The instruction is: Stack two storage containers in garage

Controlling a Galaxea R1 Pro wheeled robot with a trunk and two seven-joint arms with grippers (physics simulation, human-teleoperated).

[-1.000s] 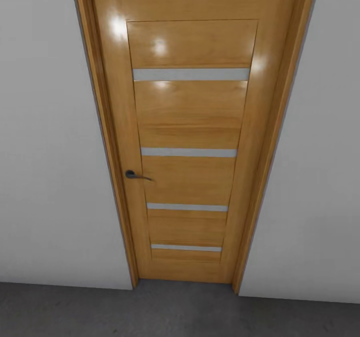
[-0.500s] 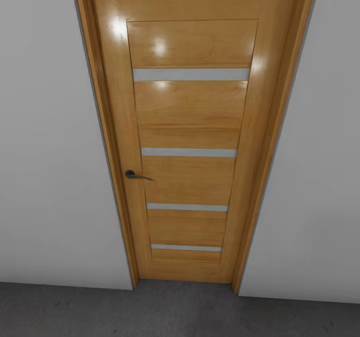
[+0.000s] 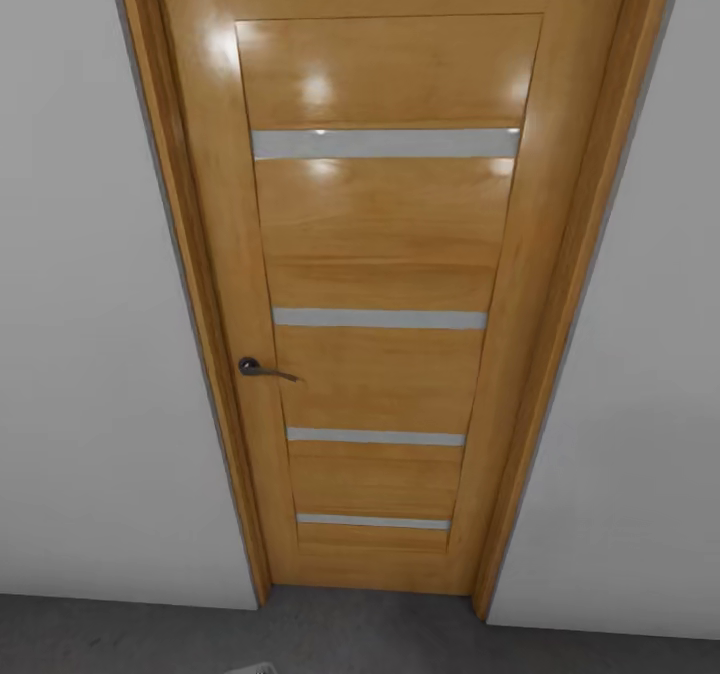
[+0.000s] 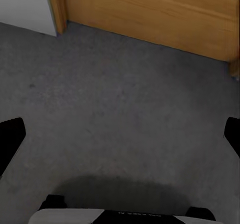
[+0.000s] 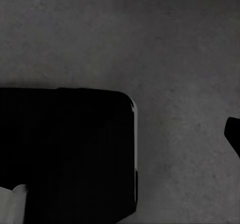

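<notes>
We face one closed wooden door point(image 3: 385, 294) set in a white wall point(image 3: 90, 334), standing on dark grey concrete floor point(image 3: 350, 639) like the garage's. The door carries four pale glazed strips point(image 3: 385, 144) and one dark lever handle point(image 3: 262, 368) near its left edge.

The risk we judge most likely is driving the base into the door, since it sits directly ahead and shut. A second risk is a poor reach for the lever: it sits low and close to the frame point(image 3: 200, 354), so a gripper arriving at an angle could slip off or catch the frame.

In the left wrist view, the left gripper point(image 4: 120, 134) points down at the floor in front of the door's bottom edge, its two dark fingertips point(image 4: 10, 136) spread wide with nothing between them. In the right wrist view one fingertip point(image 5: 232, 134) of the right gripper edges in over the floor, beside a large dark rounded block point(image 5: 65, 154) we cannot identify; we cannot tell how far those fingers are parted.

We count zero storage containers here, so we cannot say where they are.
</notes>
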